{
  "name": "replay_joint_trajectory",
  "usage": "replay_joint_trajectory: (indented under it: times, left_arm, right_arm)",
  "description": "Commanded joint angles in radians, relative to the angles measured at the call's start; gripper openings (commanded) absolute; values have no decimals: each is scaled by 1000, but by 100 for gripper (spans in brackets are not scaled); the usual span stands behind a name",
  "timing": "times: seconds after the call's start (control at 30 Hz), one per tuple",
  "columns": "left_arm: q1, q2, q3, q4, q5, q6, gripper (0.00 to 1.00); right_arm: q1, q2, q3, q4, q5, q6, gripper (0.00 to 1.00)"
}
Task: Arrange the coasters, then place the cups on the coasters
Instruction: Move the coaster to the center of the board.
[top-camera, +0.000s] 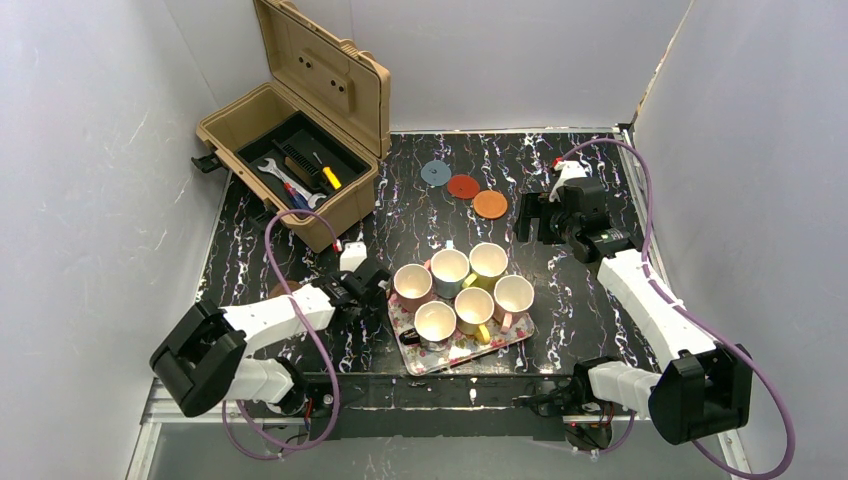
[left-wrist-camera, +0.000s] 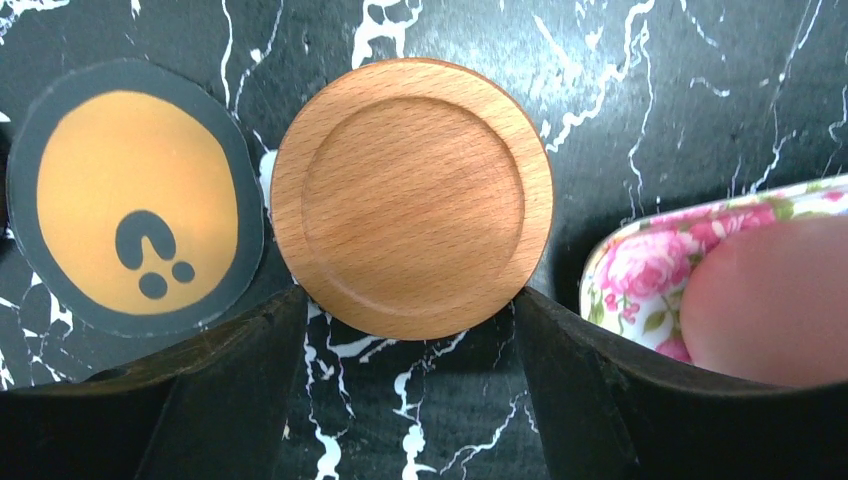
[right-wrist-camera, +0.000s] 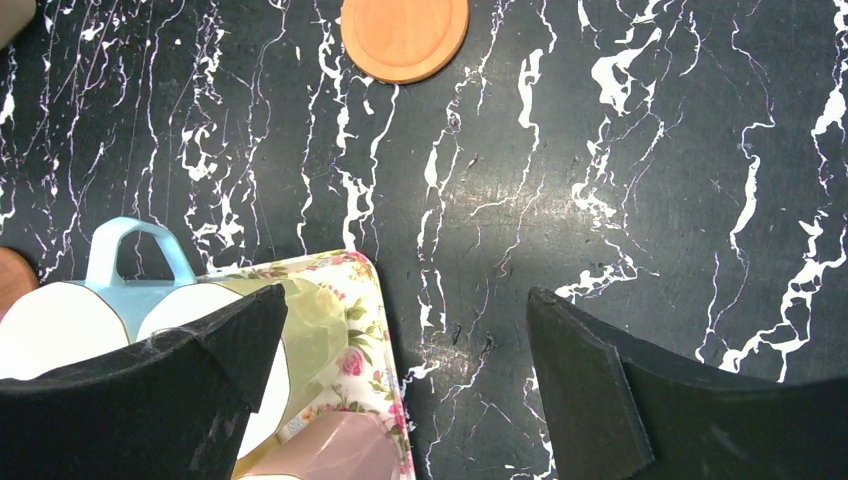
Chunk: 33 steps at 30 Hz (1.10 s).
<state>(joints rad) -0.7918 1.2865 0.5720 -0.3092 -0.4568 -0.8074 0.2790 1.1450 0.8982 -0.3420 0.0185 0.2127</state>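
A round wooden coaster lies flat on the black marbled table, its near rim between the tips of my left gripper. The jaws stand apart, right at the rim on both sides. A yellow-orange coaster with a dark border lies just left of it. Blue-grey, red and orange coasters form a line at the far middle. Several cups stand on the floral tray. My right gripper hangs open over bare table near the tray's corner, holding nothing.
An open tan toolbox with tools sits at the far left. The tray's corner and a pink cup lie close to the right of my left gripper. White walls enclose the table on three sides.
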Motion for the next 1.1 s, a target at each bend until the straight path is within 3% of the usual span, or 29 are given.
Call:
replay_joint_trajectory:
  times: [0.0, 0.5, 1.07]
  left_arm:
    - [40, 58, -11, 0, 59, 22, 73]
    - [170, 166, 58, 178, 175, 256, 69]
    - [176, 422, 243, 325, 371, 491, 67]
  right_arm:
    - [1, 3, -4, 21, -8, -7, 99]
    - [1, 12, 5, 16, -12, -8, 99]
    - [0, 63, 20, 28, -66, -3, 99]
